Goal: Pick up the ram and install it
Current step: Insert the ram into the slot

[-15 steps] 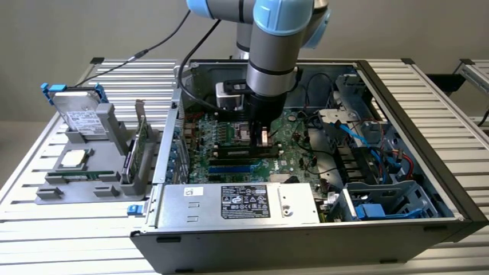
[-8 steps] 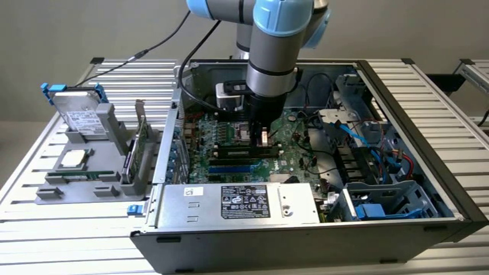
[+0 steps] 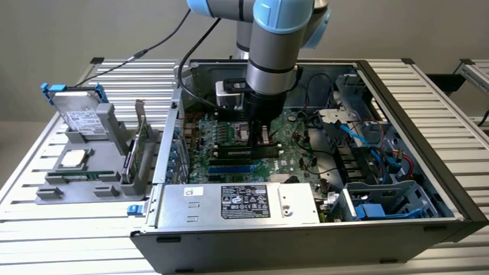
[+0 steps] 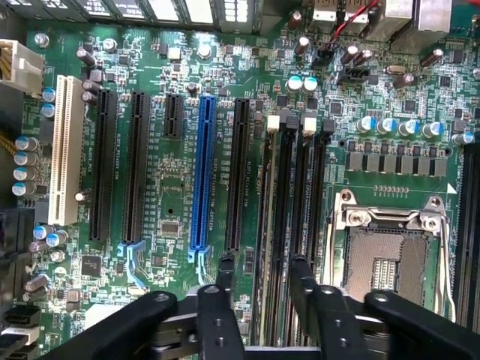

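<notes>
My gripper hangs low over the motherboard inside the open computer case. Its two black fingers stand apart, open, on either side of the memory slot farthest from the processor socket. A thin green strip that looks like the ram runs edge-on along that slot between the fingers, and neither finger touches it. In the exterior view the gripper points straight down at the middle of the board, and the arm hides the slot beneath it.
On the exterior view's left, a grey tray carries a hard drive, an upright expansion card and a silver processor chip. The power supply lies in front of the board. Cables and drive cages crowd the case's right side.
</notes>
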Controlling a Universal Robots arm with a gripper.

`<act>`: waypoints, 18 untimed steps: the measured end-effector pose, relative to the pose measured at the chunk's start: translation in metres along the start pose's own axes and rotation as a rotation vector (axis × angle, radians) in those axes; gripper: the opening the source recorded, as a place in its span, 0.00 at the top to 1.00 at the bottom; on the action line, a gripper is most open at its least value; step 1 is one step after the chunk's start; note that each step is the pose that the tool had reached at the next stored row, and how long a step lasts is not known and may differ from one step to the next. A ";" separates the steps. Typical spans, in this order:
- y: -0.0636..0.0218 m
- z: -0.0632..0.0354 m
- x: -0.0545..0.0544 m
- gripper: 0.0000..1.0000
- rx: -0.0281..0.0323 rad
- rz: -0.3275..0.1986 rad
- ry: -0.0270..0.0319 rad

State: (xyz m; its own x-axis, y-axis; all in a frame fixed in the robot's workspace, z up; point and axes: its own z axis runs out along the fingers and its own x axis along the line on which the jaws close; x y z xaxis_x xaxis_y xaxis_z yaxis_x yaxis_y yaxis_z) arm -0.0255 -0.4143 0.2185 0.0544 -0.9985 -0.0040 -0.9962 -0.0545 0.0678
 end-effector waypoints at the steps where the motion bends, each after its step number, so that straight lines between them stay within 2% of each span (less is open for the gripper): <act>1: 0.0001 -0.0021 0.000 0.49 -0.0003 0.000 0.0001; 2: 0.0003 -0.0041 0.000 0.49 -0.0007 0.000 0.0001; 4: 0.0006 -0.0088 0.000 0.37 -0.0012 0.000 0.0001; 6: 0.0010 -0.0144 0.000 0.37 -0.0018 0.000 0.0001; 7: 0.0012 -0.0171 0.000 0.31 -0.0020 0.000 0.0000; 12: 0.0021 -0.0306 -0.001 0.31 -0.0045 0.000 -0.0001; 18: 0.0021 -0.0315 -0.001 0.33 -0.0046 0.000 -0.0003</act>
State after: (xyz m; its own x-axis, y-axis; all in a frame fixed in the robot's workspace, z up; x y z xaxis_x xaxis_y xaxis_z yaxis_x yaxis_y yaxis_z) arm -0.0255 -0.4139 0.2501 0.0542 -0.9985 -0.0043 -0.9959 -0.0544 0.0724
